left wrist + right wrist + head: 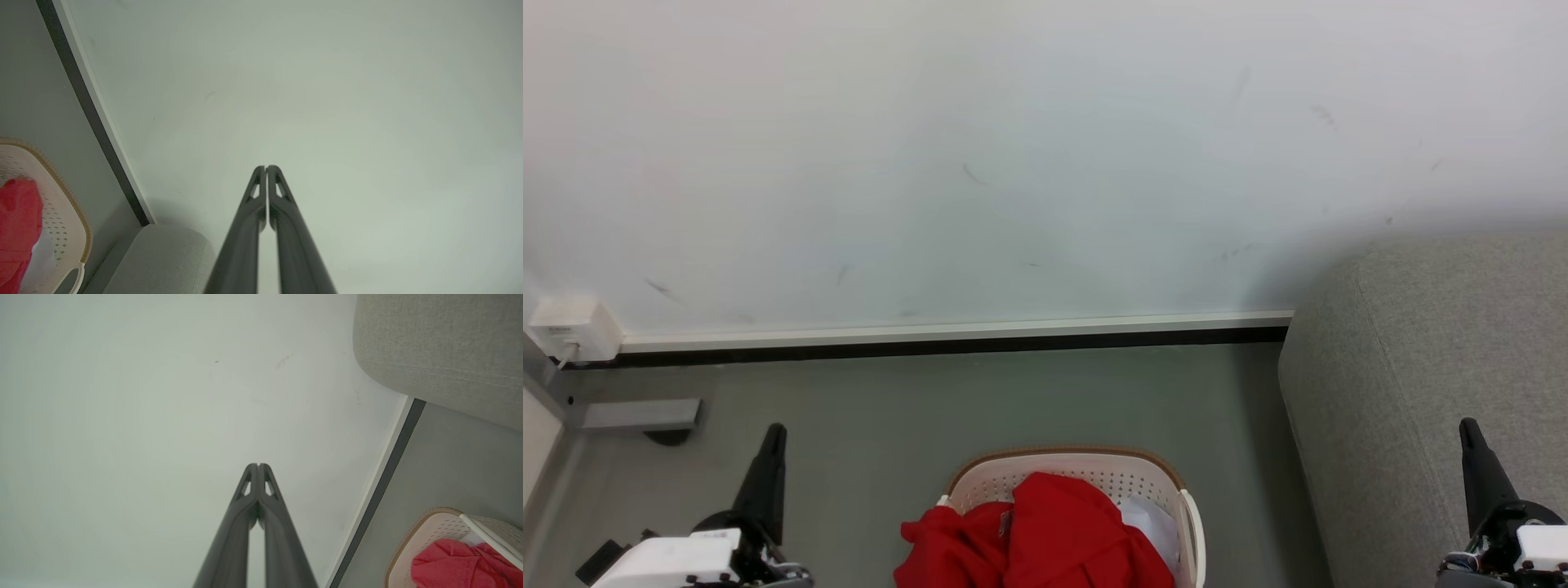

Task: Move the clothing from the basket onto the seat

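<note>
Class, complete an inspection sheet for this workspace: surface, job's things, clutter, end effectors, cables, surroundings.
Surface: smooth grey floor.
Job's things: bright red fabric clothing heaped in the oval white perforated plastic basket with brown rim; large grey woven-fabric sofa stands to its right, apart.
Clutter: pale white sheet in the basket beside the clothing.
End effectors: left end effector shut, empty; right end effector shut, empty.
Cables: short white cable under a white wall box, far left.
Surroundings: scuffed white wall, white skirting with dark strip.

Open floor (931, 408) surrounds the laundry basket (1062, 452), bounded by the wall (1013, 163) behind and the sofa (1421, 367) at right.
</note>
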Controlling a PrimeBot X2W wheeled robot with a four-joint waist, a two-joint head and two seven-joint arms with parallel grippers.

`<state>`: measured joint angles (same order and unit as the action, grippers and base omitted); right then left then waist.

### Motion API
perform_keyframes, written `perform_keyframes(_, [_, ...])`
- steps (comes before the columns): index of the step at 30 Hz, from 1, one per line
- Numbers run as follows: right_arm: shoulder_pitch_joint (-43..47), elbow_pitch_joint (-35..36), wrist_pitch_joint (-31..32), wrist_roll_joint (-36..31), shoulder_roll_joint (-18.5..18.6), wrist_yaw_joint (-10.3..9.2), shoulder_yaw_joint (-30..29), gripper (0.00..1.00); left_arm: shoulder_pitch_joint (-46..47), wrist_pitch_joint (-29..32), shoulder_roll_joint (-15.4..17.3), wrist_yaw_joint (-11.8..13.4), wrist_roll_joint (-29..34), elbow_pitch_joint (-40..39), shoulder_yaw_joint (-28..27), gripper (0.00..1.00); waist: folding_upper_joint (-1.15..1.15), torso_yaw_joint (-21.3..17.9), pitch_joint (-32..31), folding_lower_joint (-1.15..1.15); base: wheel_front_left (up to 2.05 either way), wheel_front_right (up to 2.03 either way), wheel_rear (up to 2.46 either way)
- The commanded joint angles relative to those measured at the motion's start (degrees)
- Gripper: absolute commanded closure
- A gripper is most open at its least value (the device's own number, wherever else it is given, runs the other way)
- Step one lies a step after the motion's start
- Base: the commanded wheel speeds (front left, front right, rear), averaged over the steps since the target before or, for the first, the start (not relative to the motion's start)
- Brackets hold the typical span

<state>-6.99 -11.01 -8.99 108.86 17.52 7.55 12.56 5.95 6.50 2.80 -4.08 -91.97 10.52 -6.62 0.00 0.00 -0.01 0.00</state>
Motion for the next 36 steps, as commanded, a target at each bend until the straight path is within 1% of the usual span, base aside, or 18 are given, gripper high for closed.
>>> perform_keyframes(1, [0.19, 0.23, -0.16, 0.43, 0.28, -0.14, 0.02, 1.00, 0.23, 0.17, 0.13, -0.28, -0.80, -0.15, -0.08, 1.00, 0.00, 0.00, 0.00, 0.00, 0.00, 0.00, 0.00])
perform_keyframes(36, [0.20, 0.23, -0.16, 0.43, 0.28, -0.14, 0.02, 1.00, 0.24, 0.17, 0.13, -0.28, -0.80, -0.15, -0.08, 1.00, 0.00, 0.00, 0.00, 0.00, 0.00, 0.00, 0.00])
